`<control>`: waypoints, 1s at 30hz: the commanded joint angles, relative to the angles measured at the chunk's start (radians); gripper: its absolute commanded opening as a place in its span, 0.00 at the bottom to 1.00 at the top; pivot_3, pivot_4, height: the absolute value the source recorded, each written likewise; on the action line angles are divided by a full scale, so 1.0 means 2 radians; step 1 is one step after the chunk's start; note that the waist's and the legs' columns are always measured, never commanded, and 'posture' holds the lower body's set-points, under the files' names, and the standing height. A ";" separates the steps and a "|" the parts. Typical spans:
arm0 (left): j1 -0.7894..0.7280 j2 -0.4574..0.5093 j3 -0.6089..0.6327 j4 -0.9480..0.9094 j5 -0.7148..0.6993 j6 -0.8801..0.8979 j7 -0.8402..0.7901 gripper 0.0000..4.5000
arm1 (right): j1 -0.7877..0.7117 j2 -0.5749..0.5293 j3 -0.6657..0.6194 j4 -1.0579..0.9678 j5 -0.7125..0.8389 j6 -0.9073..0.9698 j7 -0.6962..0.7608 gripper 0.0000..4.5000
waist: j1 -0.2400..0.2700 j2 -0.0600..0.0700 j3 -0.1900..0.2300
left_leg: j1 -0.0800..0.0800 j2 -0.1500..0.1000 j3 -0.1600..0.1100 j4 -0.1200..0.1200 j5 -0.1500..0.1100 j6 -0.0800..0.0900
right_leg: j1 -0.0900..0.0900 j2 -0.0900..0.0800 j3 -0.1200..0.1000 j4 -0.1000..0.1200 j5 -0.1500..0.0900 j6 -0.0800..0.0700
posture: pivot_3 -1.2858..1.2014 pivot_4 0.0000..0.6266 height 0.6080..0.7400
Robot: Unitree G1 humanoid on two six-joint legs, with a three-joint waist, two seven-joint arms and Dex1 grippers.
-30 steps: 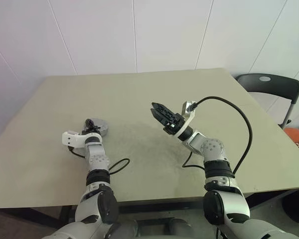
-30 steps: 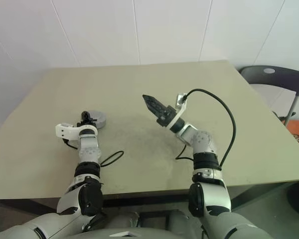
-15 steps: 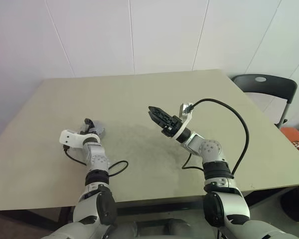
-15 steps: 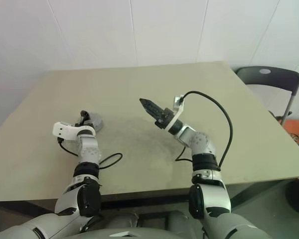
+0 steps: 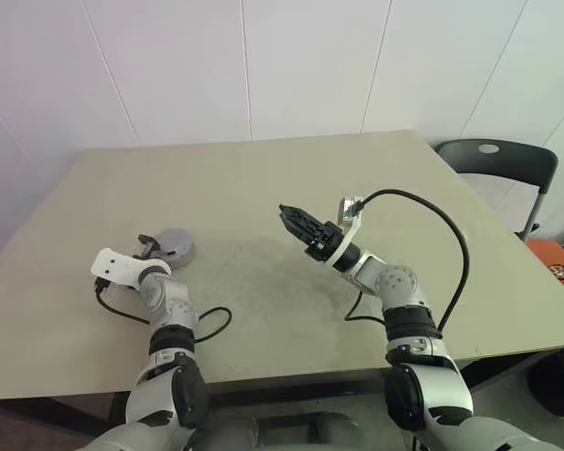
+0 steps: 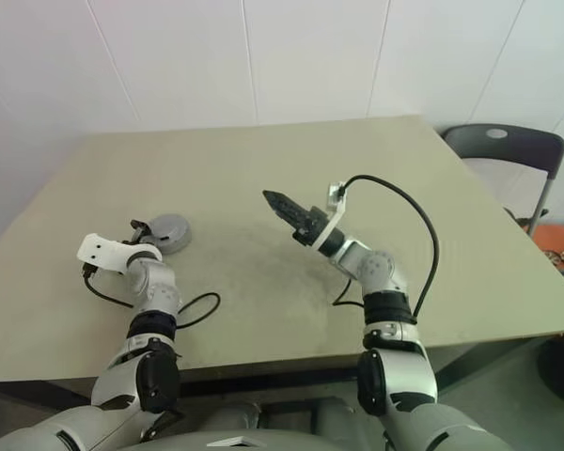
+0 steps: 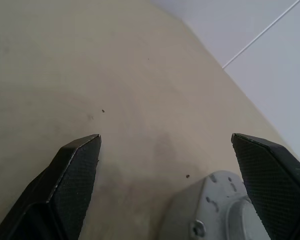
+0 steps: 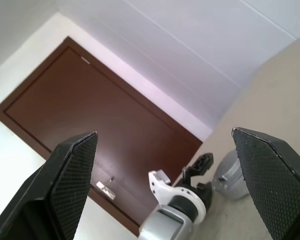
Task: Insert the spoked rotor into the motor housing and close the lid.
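Both tools are standing with their black fingers spread wide and nothing between them. Left tool [image 5: 148,243] is hanging low over the table [image 5: 263,178], just beside a round grey metal piece [image 5: 173,245] that is lying flat on the tabletop. In the left wrist view that piece [image 7: 217,210] is sitting between and slightly beyond the parted fingers [image 7: 72,175], with small screw holes and a raised hub showing on its flat top. Judging by that closed, plain face, it is probably the motor housing with the lid already seated, so the rotor would be inside and the task looks close to done; no copper windings or spokes are showing to confirm this. With the fingers released and apart from the piece, the assembly is resting under its own weight, not held.

Right tool [image 5: 296,222] is hanging in the air over the middle of the table, well apart from the grey piece and tilted upward, its fingers [image 8: 72,170] likewise released. Placed there, it is likely just waiting clear of the work, leaving room for the left arm.
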 commanded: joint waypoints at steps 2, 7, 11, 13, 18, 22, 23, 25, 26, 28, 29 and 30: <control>0.009 0.007 -0.032 -0.041 0.022 -0.013 -0.047 0.99 | 0.001 -0.013 0.015 -0.049 -0.016 -0.020 -0.003 1.00 | 0.000 0.000 0.000 | 0.000 0.000 0.000 0.000 0.000 0.000 | 0.000 0.000 0.000 0.000 0.000 0.000 | 0.52 0.00 1.00; 0.050 0.018 -0.086 -0.115 0.043 -0.011 -0.146 0.99 | 0.020 -0.045 0.033 -0.088 -0.062 -0.065 -0.024 1.00 | 0.001 0.000 0.000 | 0.000 0.000 0.000 0.000 0.000 0.000 | 0.000 0.000 0.000 -0.001 0.000 0.000 | 0.52 0.00 1.00; 0.091 0.042 -0.145 -0.182 0.047 0.009 -0.257 0.99 | 0.034 -0.073 0.033 -0.110 -0.089 -0.103 -0.037 1.00 | 0.000 0.000 0.000 | 0.000 0.000 0.000 0.000 0.000 0.000 | 0.000 0.000 0.000 -0.001 0.000 0.000 | 0.52 0.00 1.00; 0.114 0.061 -0.172 -0.211 0.054 0.015 -0.307 0.99 | 0.043 -0.089 0.029 -0.121 -0.098 -0.125 -0.033 1.00 | 0.000 0.000 0.000 | 0.000 0.000 0.000 0.000 0.000 0.000 | 0.000 0.000 0.000 -0.001 0.000 0.000 | 0.52 0.00 1.00; 0.142 0.096 -0.213 -0.247 0.058 0.031 -0.388 0.99 | 0.051 -0.112 0.040 -0.101 -0.157 -0.205 -0.054 1.00 | 0.000 0.000 0.000 | 0.000 0.000 0.000 0.000 0.000 0.000 | 0.000 0.000 0.000 -0.001 0.000 0.000 | 0.52 0.00 1.00; 0.155 0.114 -0.255 -0.268 0.074 0.056 -0.436 0.99 | 0.060 -0.121 0.056 -0.095 -0.182 -0.250 -0.034 1.00 | 0.001 0.000 0.000 | 0.000 0.000 0.000 0.000 0.000 0.000 | 0.000 0.000 0.000 -0.001 0.000 0.000 | 0.52 0.00 1.00; 0.158 0.116 -0.259 -0.277 0.069 0.064 -0.446 0.99 | 0.064 -0.123 0.062 -0.097 -0.188 -0.259 -0.030 1.00 | 0.001 0.000 0.000 | 0.000 0.000 0.000 0.000 0.000 0.000 | 0.000 0.000 0.000 -0.001 0.000 0.000 | 0.52 0.00 1.00; 0.164 0.123 -0.267 -0.293 0.065 0.078 -0.464 0.99 | 0.073 -0.127 0.070 -0.106 -0.195 -0.274 -0.021 1.00 | 0.001 0.000 0.000 | 0.000 0.000 0.000 0.000 0.000 0.000 | 0.000 0.000 0.000 -0.001 0.000 0.000 | 0.52 0.00 1.00; 0.165 0.126 -0.268 -0.299 0.064 0.084 -0.468 0.99 | 0.078 -0.129 0.073 -0.110 -0.196 -0.277 -0.016 1.00 | 0.001 0.000 0.000 | 0.000 0.000 0.000 0.000 0.000 0.000 | 0.000 0.000 0.000 -0.001 0.000 0.000 | 0.52 0.00 1.00; 0.169 0.133 -0.269 -0.313 0.058 0.097 -0.481 0.99 | 0.090 -0.136 0.080 -0.121 -0.201 -0.288 -0.004 1.00 | 0.001 0.000 0.000 | 0.000 0.000 0.000 0.000 0.000 0.000 | 0.000 0.000 0.000 -0.001 0.000 0.000 | 0.52 0.00 1.00; 0.171 0.136 -0.269 -0.321 0.056 0.102 -0.487 0.99 | 0.096 -0.140 0.081 -0.124 -0.205 -0.296 -0.001 1.00 | 0.002 0.000 0.000 | 0.000 0.000 0.000 0.000 0.000 0.000 | 0.000 0.000 0.000 -0.001 0.000 0.000 | 0.52 0.00 1.00; 0.174 0.137 -0.269 -0.328 0.052 0.105 -0.493 0.99 | 0.101 -0.143 0.081 -0.125 -0.207 -0.303 0.001 1.00 | 0.002 0.000 0.000 | 0.000 0.000 0.000 0.000 0.000 0.000 | 0.000 0.000 0.000 -0.001 0.000 0.000 | 0.52 0.00 1.00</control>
